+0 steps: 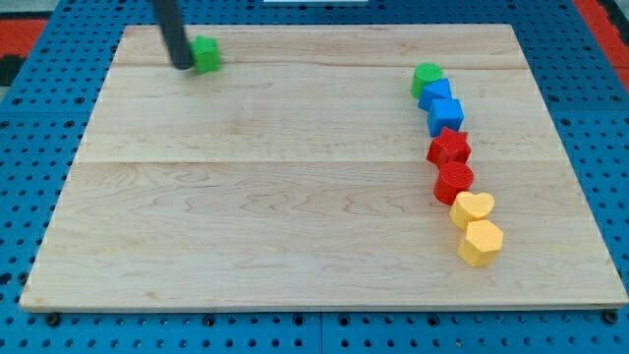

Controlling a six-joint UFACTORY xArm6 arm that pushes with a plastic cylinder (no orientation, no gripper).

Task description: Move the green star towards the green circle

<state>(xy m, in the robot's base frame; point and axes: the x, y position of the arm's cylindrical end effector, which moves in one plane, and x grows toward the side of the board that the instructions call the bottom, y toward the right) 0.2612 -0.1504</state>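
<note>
Behind my tip (184, 66), green star (206, 54) partly hidden.

This looks like a robotics lab bench. A pale wooden board of glued planks (295, 197) lies on a blue perforated metal base plate (34, 147), whose regular grid of holes shows all around the board, as on a test rig. Beyond the board's far corners, at the view's top, lie strips of red-orange surface (20, 25). On the board stand small coloured plastic blocks, such as a yellow hexagonal block (481, 242) near its right edge.
</note>
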